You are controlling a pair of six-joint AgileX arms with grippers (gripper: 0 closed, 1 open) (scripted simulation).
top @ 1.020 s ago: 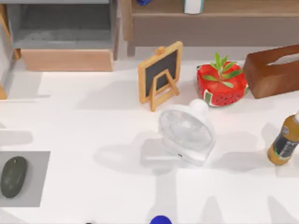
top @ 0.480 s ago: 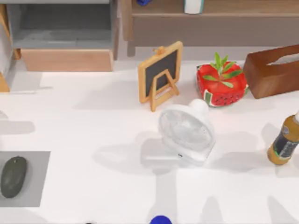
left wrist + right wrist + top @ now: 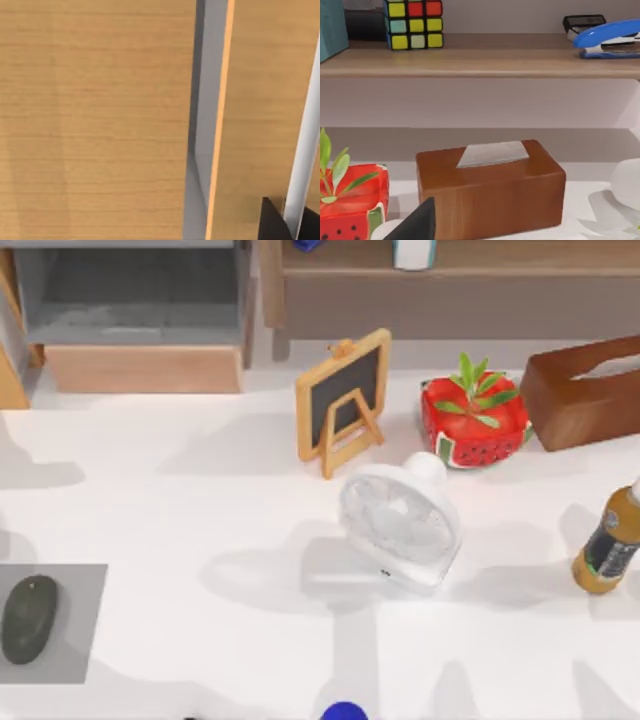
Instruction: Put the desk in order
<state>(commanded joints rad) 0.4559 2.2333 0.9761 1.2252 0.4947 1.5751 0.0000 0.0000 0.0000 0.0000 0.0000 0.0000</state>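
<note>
Nothing looks tidied yet: the fan (image 3: 400,523) stands upright on the surface (image 3: 200,640), and I cannot tell either gripper's opening or hold.

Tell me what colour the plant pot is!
Red, like a watermelon, plant pot; top view shows it best.

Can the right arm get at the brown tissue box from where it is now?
Probably yes. In the right wrist view the tissue box sits straight ahead on the desk, with only the watermelon planter beside it and nothing in between.
</note>
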